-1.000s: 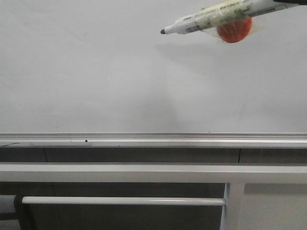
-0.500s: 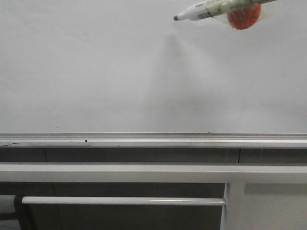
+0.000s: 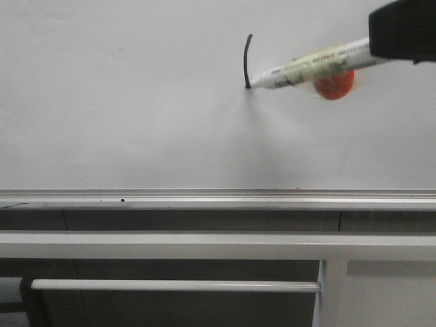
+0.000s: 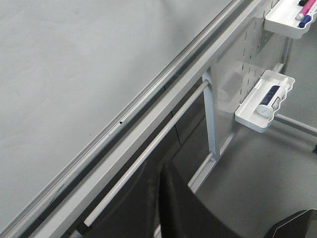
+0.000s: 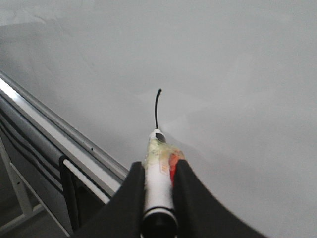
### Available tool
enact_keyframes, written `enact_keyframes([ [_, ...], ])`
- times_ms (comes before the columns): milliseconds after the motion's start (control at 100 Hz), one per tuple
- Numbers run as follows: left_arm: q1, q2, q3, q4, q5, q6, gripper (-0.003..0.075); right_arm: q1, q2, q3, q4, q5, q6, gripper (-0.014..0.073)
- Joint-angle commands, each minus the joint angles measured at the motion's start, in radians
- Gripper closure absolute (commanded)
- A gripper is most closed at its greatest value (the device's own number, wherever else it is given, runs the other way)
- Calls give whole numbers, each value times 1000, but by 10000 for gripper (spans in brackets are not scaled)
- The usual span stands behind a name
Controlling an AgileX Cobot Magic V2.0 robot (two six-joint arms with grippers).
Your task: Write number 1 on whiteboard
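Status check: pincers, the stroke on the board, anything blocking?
Right pincer shut on marker, tip at the stroke's lower end. Number 1 showing on the whiteboard. Left pincer off the board, looks empty. Nothing in the way.

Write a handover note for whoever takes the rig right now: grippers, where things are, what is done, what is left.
Right gripper: shut on the white marker pen with a black tip, an orange blob taped to its barrel.
Left gripper: holds nothing, low beside the board's frame; its jaws look closed, but I cannot tell for sure.
Large plain white glossy whiteboard: carries a thin black, slightly curved vertical stroke, the number 1. The pen tip sits at the stroke's lower end.
Done: the stroke is drawn.
Left: probably only lifting the tip off the board; extend the stroke first if it seems short.
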Motion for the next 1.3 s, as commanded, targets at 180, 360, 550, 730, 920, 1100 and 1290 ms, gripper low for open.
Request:
enact_keyframes([
  [180,-7,2,-28,27,-54,-11,741,-3,6,-3,-7,-55,-3,657],
  [360,-7,2,-28,27,-60,-11,741,-3,6,-3,56,67,-3,657],
  [550,-7,2,-28,31,-110,-8,741,1,5,-3,79,251,-3,657],
  [730,-7,2,-28,53,-160,-2,740,1,5,-3,99,361,-3,657],
  [920,-7,11,-28,63,-260,110,713,1,7,-9,99,365,-3,657],
  [1100,-7,32,-28,77,-314,154,392,1,50,-49,99,389,-3,657],
  [1290,-7,36,-28,147,-312,154,247,1,146,-108,99,391,-3,657],
])
